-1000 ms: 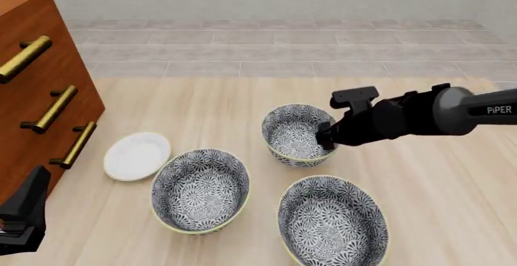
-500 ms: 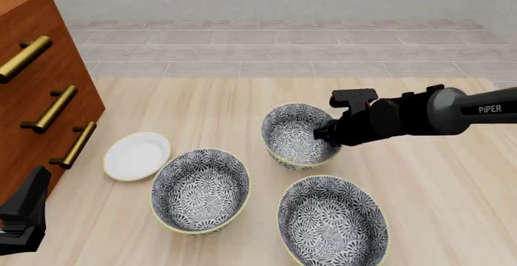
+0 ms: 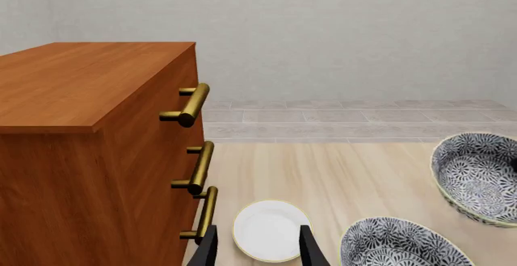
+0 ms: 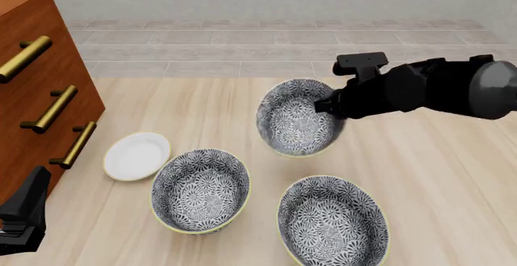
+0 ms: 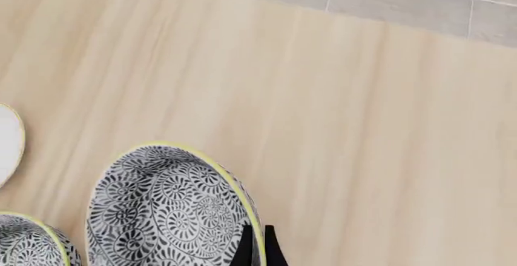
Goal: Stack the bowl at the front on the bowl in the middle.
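Observation:
The bowl at the back (image 4: 295, 120), floral grey-and-white with a pale yellow rim, hangs tilted above the table, farthest from the arms. My right gripper (image 4: 325, 105) is shut on its right rim; the right wrist view shows the fingertips (image 5: 246, 245) pinching that rim of the bowl (image 5: 161, 211). The bowl in the middle (image 4: 200, 190) stands upright on the table, down and left of the lifted one. My left gripper (image 4: 28, 208) sits low at the near left corner, open and holding nothing, its fingers (image 3: 212, 248) framing the white plate in the left wrist view.
A third floral bowl (image 4: 333, 220) stands nearest the arms, right of the middle one. A small white plate (image 4: 137, 155) lies left of the bowls. A wooden dresser (image 4: 40, 84) with brass handles lines the table's left side.
My right gripper has risen with the far bowl in its grip, lifting it off the table and tilting its opening towards the camera. The left arm has not moved.

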Available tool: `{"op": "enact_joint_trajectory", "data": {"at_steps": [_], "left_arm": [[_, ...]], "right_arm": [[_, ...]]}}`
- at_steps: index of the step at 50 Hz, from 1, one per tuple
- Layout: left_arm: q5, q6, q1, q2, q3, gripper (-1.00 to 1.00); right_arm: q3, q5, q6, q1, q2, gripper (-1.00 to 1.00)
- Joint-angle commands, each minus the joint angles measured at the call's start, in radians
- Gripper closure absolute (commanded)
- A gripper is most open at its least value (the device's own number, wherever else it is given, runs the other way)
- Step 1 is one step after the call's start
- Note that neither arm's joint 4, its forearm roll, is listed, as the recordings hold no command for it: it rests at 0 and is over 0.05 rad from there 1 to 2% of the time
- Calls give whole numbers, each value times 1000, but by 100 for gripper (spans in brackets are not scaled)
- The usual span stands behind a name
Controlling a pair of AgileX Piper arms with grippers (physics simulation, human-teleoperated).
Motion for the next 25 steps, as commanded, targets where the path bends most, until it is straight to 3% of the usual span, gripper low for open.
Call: {"op": "enact_joint_trajectory", "data": {"at_steps": [1,6,25], "left_arm": [[0,0,0,0,0,-100],[0,0,0,0,0,-100],[0,0,0,0,0,-100]], "right_arm": [[-167,161,1,28,-139,100],[-216,203,-30,29,-153,100],[-226,296,-32,122,-229,100]]}}
